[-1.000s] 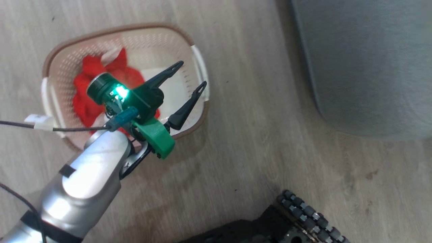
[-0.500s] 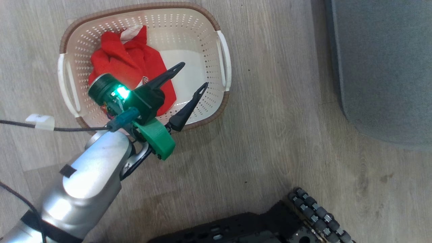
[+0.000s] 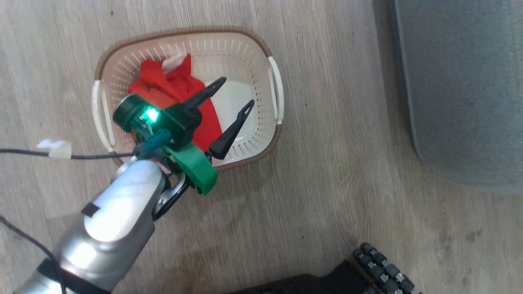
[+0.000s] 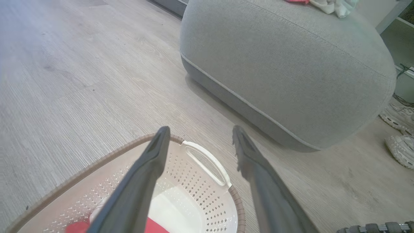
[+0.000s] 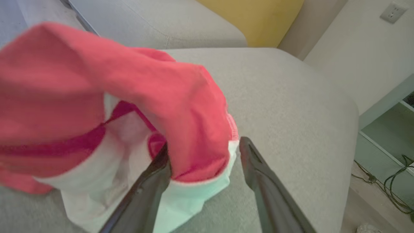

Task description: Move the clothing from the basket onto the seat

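Observation:
The cream basket (image 3: pixel 273 87) stands on the wood floor with a red clothing piece (image 3: pixel 171 87) bunched in its left half. My left gripper (image 3: pixel 236 93) hovers open over the basket's right half, nothing between its fingers. In the left wrist view the gripper (image 4: pixel 200 131) points past the basket's handle (image 4: pixel 207 161) toward the grey-green seat (image 4: pixel 284 71). My right gripper (image 5: pixel 203 149) is open over the seat (image 5: pixel 291 106). A red garment with white trim (image 5: pixel 97 106) lies there, draped over the left finger (image 5: pixel 142 197).
My dark base with its rollers (image 3: pixel 382 265) sits at the bottom right. A black cable with a white tag (image 3: pixel 55 149) runs to the left arm. Pale shoes (image 4: pixel 399 119) lie beside the seat. Cables (image 5: pixel 394 187) trail on the floor.
The head camera has shifted, so the basket now sits further right and lower in the picture. My left gripper stays open above the basket.

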